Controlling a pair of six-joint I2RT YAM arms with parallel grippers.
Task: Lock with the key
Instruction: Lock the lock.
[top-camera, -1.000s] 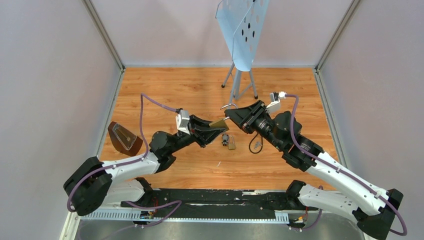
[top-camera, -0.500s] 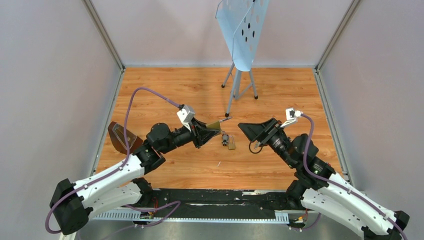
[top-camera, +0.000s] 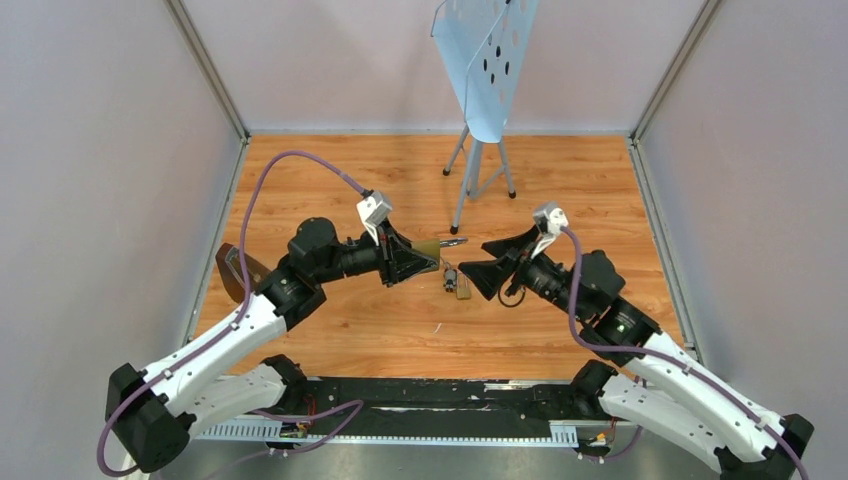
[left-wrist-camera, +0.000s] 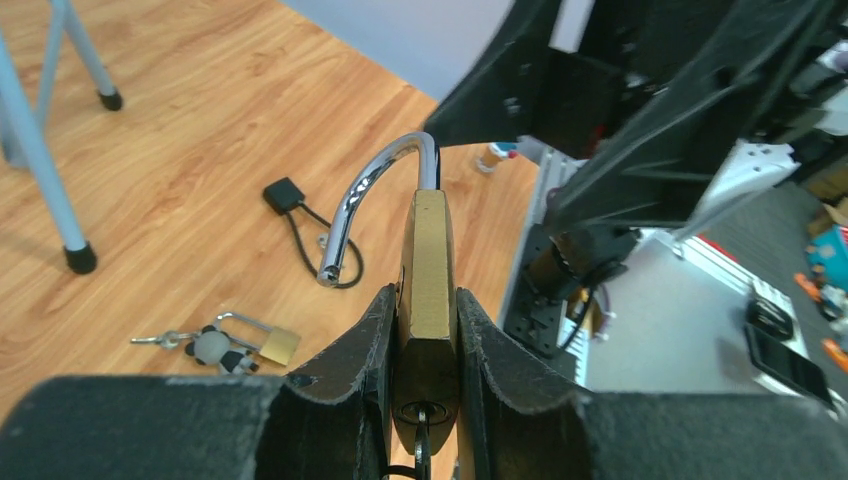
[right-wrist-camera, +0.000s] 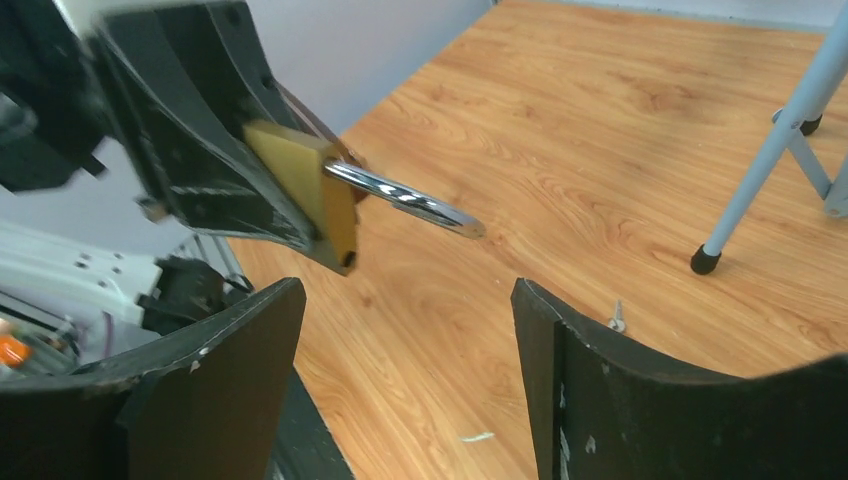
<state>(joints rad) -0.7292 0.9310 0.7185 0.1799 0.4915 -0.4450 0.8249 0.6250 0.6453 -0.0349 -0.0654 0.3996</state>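
In left hand (left-wrist-camera: 425, 302), padlock (left-wrist-camera: 428, 240), key (left-wrist-camera: 420, 452) mostly hidden

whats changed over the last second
The right gripper pulled back from the padlock, then swung round to face it again, open and empty. The left gripper stayed shut on the padlock, shackle open; the key bunch hasn't moved.

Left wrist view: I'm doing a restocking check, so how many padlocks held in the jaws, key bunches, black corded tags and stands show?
Held brass padlock: 1
Key bunch: 1
Black corded tag: 1
Stand: 1
Total: 4
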